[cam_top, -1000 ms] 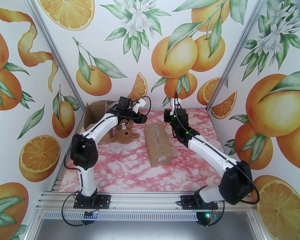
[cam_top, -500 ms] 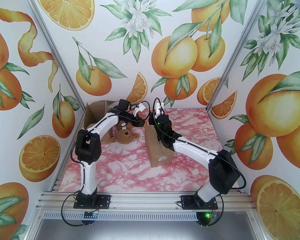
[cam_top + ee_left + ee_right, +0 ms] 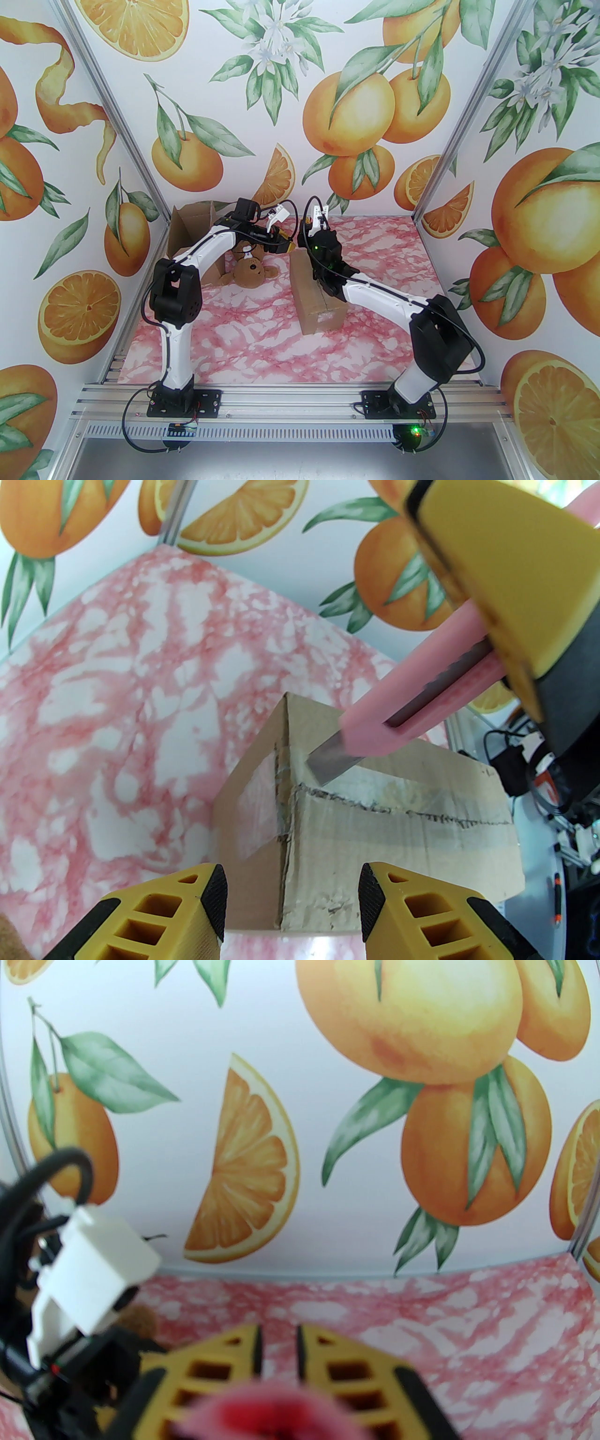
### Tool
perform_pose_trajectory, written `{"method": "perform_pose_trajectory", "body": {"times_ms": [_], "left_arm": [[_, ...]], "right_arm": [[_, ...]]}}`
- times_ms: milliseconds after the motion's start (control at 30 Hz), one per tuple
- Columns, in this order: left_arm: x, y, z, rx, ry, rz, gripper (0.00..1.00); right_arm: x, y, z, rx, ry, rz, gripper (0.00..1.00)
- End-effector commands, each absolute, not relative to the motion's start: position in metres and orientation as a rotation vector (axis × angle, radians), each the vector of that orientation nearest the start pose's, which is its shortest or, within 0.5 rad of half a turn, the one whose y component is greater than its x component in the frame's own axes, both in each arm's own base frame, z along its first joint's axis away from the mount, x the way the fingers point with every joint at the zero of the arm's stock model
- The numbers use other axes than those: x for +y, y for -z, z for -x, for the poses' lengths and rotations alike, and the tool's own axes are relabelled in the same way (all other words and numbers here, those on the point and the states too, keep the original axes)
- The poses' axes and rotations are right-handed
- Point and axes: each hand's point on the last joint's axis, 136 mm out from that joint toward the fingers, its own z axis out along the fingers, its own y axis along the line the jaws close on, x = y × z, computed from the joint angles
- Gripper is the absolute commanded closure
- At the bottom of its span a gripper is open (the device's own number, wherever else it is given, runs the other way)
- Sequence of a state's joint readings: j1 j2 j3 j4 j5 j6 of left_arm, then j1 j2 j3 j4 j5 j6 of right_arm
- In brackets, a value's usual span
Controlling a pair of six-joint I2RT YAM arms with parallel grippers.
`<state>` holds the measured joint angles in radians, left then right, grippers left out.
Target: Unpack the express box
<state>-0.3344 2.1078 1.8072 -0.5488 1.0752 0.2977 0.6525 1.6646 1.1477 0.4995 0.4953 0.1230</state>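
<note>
The express box point(image 3: 323, 304), a brown carton with its taped seam along the top, lies mid-table; the left wrist view shows its far end point(image 3: 375, 817), flaps shut. My right gripper point(image 3: 305, 224) is shut on a pink utility knife point(image 3: 412, 700), whose bare blade point(image 3: 330, 763) rests just above the seam at the box's far top edge. In the right wrist view its fingers point(image 3: 225, 1358) stand close together over the blurred pink handle point(image 3: 267, 1410). My left gripper point(image 3: 284, 246) hangs open just beyond that end of the box, its fingertips point(image 3: 213, 902) either side of the corner without touching it.
An opened, empty-looking carton point(image 3: 197, 234) stands at the back left, half behind the left arm. A brown teddy bear point(image 3: 251, 272) lies beside it, left of the express box. Printed walls close in the back and both sides of the pink marbled table point(image 3: 262, 347).
The right arm has swung left from beside the box to over its far end, bringing the knife to the seam. The left gripper shifted slightly.
</note>
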Motion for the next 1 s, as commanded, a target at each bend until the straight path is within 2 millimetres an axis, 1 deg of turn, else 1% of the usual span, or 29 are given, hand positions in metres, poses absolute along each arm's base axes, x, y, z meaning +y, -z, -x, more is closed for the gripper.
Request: {"method": "perform_pose_trajectory", "body": {"times_ms": [0, 267, 333, 467, 600, 900, 967], "left_arm": [[-0.317, -0.204, -0.429, 1.84, 1.34, -1.152, 0.48], [-0.322, -0.19, -0.427, 1.876, 1.329, -1.156, 0.48], [-0.326, -0.181, -0.426, 1.907, 1.309, -1.163, 0.48], [-0.327, -0.172, -0.424, 1.933, 1.3, -1.172, 0.48], [-0.328, -0.166, -0.421, 1.951, 1.3, -1.179, 0.48], [-0.328, -0.157, -0.418, 1.98, 1.289, -1.184, 0.49], [-0.329, -0.156, -0.417, 1.981, 1.287, -1.186, 0.49]], "right_arm": [[0.232, -0.3, -0.462, 1.58, -0.175, -0.007, 0.98], [0.23, -0.295, -0.462, 1.59, -0.181, 0.003, 0.99], [0.231, -0.293, -0.462, 1.595, -0.198, 0.01, 0.99], [0.234, -0.288, -0.463, 1.61, -0.209, 0.022, 0.99], [0.233, -0.281, -0.462, 1.624, -0.213, 0.011, 0.99], [0.237, -0.281, -0.46, 1.587, -0.27, 0.006, 0.99], [0.239, -0.278, -0.46, 1.594, -0.277, 0.008, 0.99]]}}
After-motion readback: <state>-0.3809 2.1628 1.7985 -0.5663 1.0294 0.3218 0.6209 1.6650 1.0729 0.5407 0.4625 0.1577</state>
